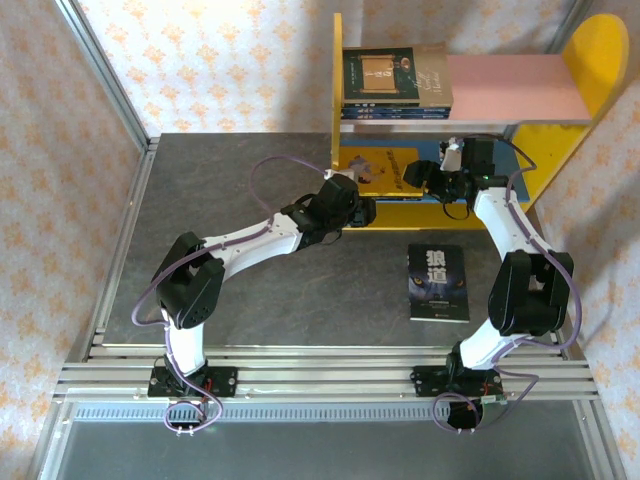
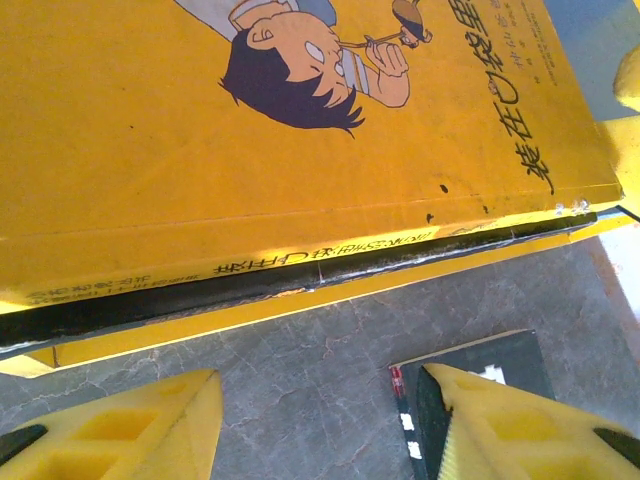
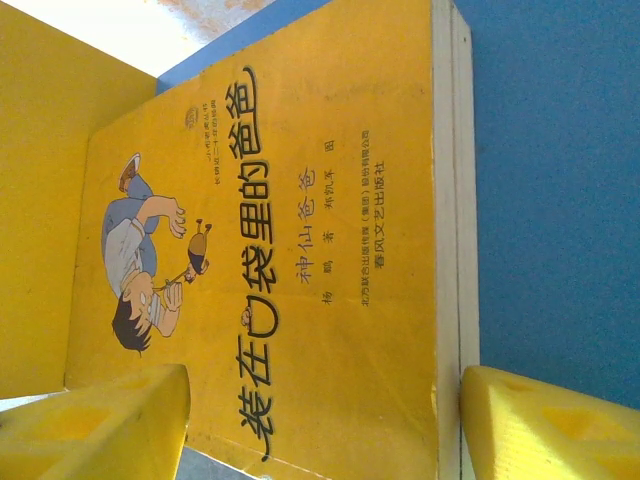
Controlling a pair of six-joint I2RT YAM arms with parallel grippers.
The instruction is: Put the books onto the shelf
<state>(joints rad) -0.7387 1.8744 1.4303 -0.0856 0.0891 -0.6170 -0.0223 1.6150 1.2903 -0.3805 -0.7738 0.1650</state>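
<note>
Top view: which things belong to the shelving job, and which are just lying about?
Job: shelf, yellow book on its blue board, stacked books on the pink board, wolf book.
Not job: table, frame rails, wallpaper.

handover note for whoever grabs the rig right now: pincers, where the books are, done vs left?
Left pincer: open, empty, well above the table at the shelf's front edge.
Right pincer: open, over the yellow book, which lies flat on the blue board; contact unclear.
Pink board: stack of books, the brown one with a framed picture on top.
Wolf book: flat on the table by the right arm.
Done: stack and yellow book shelved. Left: wolf book.
</note>
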